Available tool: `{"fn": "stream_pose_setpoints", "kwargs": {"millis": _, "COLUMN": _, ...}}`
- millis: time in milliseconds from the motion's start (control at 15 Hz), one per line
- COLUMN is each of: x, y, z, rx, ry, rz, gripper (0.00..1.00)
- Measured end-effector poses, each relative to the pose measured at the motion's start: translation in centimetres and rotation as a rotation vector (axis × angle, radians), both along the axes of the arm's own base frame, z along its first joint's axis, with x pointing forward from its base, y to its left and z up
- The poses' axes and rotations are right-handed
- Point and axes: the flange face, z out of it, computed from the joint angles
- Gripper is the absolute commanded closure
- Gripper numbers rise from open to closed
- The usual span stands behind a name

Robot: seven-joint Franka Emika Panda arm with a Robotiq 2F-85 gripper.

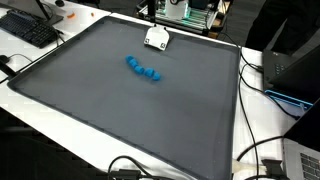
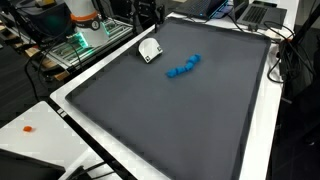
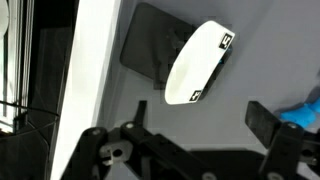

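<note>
2 dark fingers of the gripper are seen spread wide apart at the bottom of the wrist view, and nothing is held between them. Just beyond the fingertips a white oval object is shown lying slantwise on the grey mat, with black markings at both of its ends. A darker rectangular patch is seen along 1 side of it; whether that is part of it or a shadow cannot be told. At the edge of that view, close to 1 finger, a piece of a blue knobbly object is caught.

In both exterior views the white oval object is found near 1 edge of the mat, on the robot's side, with the gripper seen above it and apart from it. The blue knobbly object is laid out as a short curved row nearer the middle of the mat, near the white one but not touching it. A black keyboard is seen on the white table in an exterior view, and a small orange thing in an exterior view.
</note>
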Motion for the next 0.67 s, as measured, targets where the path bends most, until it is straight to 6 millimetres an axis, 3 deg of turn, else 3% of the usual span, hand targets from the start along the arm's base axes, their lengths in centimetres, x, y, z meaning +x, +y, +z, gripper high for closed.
{"fn": "stream_pose_setpoints", "kwargs": {"millis": 333, "x": 1.0, "y": 1.4, "z": 4.0, "rx": 0.012, "ry": -0.067, "rz": 0.280, "gripper": 0.00}}
{"fn": "stream_pose_setpoints", "kwargs": {"millis": 667, "x": 1.8, "y": 3.5, "z": 6.1, "rx": 0.012, "ry": -0.096, "rz": 0.563, "gripper": 0.00}}
